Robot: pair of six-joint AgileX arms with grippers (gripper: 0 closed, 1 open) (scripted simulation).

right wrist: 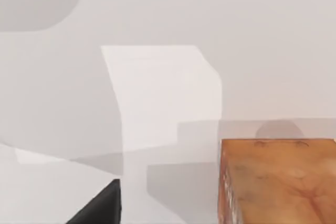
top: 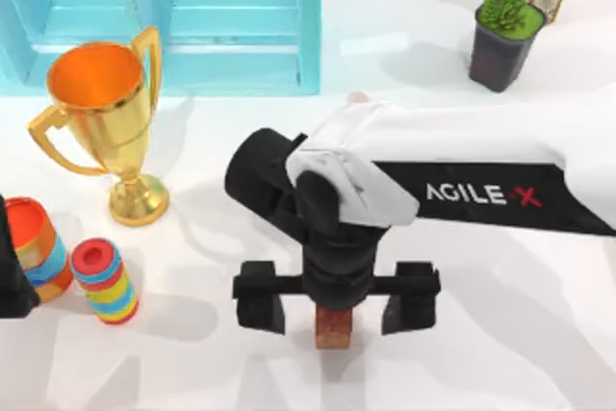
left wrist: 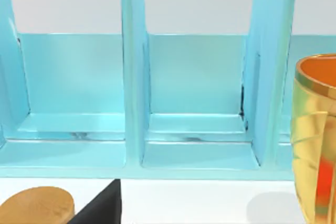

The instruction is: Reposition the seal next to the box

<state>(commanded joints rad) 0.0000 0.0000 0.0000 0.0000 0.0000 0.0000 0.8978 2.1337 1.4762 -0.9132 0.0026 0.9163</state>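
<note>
- The main risk, as I judge it: the right pincer [top: 335, 303] hangs just above the seal [top: 334, 326], and if it comes down a little off the middle, one finger may land on top of the block or push it sideways on the surface [top: 500, 334].
- A second risk is the way to the box [top: 241, 16]. The turquoise box stands at the far edge of the surface, toward the left, well apart from the seal, and the golden trophy [top: 101, 122] stands between them on the left side. A low carry could knock it over, I think.
- The right pincer is wide open. Its two black fingers [top: 258, 300] stand far out on each side of the seal, and it holds nothing. I cannot tell if any part of it touches the top of the block.
- The seal stands near the front edge of the surface, about at the middle, directly under the right wrist. In the right wrist view its reddish-brown top [right wrist: 278, 182] is close to the camera.
- The left arm is parked at the left edge of the surface, beside the striped ring stack [top: 104, 281]. Its camera looks into the compartments of the box.
</note>
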